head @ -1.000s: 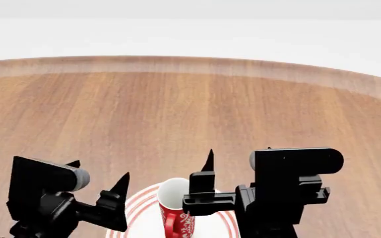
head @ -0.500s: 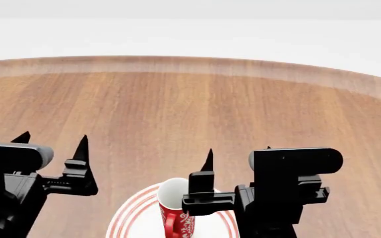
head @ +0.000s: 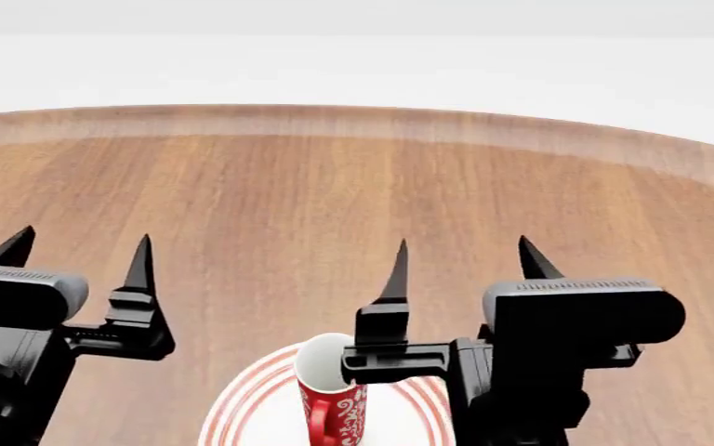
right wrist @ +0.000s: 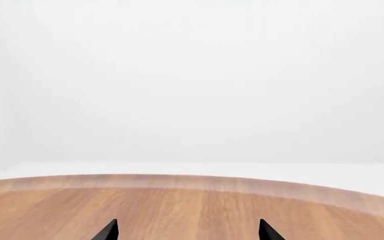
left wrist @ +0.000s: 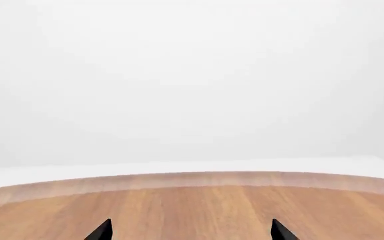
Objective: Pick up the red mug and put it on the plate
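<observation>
The red mug [head: 332, 407], with a white pattern and white inside, stands upright on the red-ringed white plate [head: 243, 413] at the bottom middle of the head view. My right gripper [head: 463, 246] is open and empty; it hangs over the mug's right side with its fingers pointing away across the table, and one finger's base overlaps the mug's rim in the view. My left gripper [head: 81, 246] is open and empty, to the left of the plate. The two wrist views show only open fingertips of the left gripper [left wrist: 190, 232] and the right gripper [right wrist: 187, 232] over bare wood; the mug and plate are out of those views.
A round wooden table [head: 357, 186] stretches ahead to its curved far edge [head: 357, 121], with a white background behind it. The plate's near part is cut off by the bottom of the head view.
My left gripper has swung left, away from the plate, and risen. My right gripper has lifted, and both of its fingertips now point up and forward. The mug stays on the plate.
</observation>
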### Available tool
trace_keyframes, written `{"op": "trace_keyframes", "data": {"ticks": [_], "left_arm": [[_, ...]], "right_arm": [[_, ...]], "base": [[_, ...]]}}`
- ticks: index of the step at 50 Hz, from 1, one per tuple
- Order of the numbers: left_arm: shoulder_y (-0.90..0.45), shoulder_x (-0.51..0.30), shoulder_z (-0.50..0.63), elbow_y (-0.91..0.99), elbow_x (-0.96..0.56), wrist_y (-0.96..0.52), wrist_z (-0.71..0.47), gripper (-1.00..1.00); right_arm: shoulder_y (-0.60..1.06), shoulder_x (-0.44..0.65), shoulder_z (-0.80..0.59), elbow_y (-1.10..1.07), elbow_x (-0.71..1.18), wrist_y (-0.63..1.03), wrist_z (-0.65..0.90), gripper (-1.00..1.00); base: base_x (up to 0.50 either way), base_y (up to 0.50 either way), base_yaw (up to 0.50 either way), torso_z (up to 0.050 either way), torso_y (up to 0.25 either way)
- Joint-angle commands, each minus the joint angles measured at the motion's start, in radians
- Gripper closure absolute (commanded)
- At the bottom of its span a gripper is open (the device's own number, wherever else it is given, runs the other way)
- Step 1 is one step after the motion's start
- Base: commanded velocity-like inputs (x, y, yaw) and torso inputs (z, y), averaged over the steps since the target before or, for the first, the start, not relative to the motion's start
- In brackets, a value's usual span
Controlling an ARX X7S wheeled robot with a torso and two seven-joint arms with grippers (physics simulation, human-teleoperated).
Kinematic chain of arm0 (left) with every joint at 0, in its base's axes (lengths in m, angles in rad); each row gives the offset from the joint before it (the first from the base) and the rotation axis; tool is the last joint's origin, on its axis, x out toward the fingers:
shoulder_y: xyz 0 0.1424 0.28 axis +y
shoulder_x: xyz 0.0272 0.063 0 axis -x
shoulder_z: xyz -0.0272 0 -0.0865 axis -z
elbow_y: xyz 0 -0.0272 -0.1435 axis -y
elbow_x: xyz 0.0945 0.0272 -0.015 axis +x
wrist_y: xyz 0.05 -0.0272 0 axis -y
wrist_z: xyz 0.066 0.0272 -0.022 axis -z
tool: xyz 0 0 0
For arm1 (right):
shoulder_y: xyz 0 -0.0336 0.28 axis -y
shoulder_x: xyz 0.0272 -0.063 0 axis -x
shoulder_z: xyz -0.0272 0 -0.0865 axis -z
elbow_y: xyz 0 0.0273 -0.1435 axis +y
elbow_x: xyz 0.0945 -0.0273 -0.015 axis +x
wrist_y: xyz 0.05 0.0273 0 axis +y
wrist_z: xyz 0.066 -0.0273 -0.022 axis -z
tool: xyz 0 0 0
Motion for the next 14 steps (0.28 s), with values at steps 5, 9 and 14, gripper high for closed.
{"op": "trace_keyframes", "data": {"ticks": [5, 9, 14], "left_arm": [[0.025, -0.018, 0.02, 0.08, 0.035, 0.036, -0.022, -1.0], [0.028, -0.023, 0.02, 0.103, 0.036, 0.035, -0.029, -1.0], [0.029, -0.026, 0.023, 0.11, 0.038, 0.034, -0.032, -1.0]], "right_arm": [[-0.037, 0.01, -0.012, -0.062, -0.056, -0.117, 0.0, -1.0], [-0.04, 0.014, -0.015, -0.081, -0.061, -0.125, 0.003, -1.0], [-0.035, 0.016, -0.02, -0.086, -0.063, -0.121, 0.007, -1.0]], "base": [[0.0, 0.0, 0.0, 0.0, 0.0], [0.0, 0.0, 0.0, 0.0, 0.0], [0.0, 0.0, 0.0, 0.0, 0.0]]}}
